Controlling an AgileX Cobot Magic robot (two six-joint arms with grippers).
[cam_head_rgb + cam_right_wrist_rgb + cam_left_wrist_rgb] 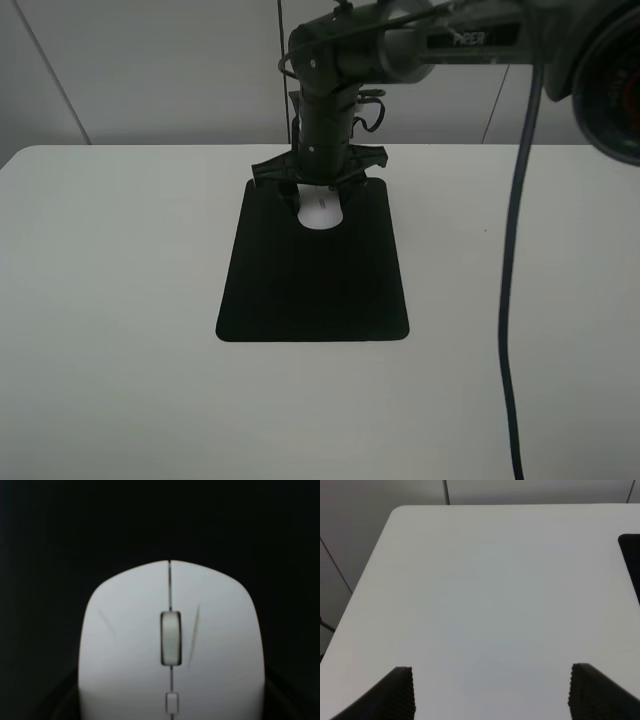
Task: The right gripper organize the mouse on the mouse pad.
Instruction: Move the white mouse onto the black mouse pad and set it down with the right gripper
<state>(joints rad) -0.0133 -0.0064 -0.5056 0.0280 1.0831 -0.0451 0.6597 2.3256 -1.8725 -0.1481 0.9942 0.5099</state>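
One mouse [321, 214] held above mouse pad [313, 275]

a white mouse [321, 214] with grey wheel, matte black mouse pad [314, 290], white table [120, 300].

Surface [120, 300]: we see white, matte, with rounded corners.
Wall [150, 70]: pale grey panels, thin dark seams.
Light: soft, even.
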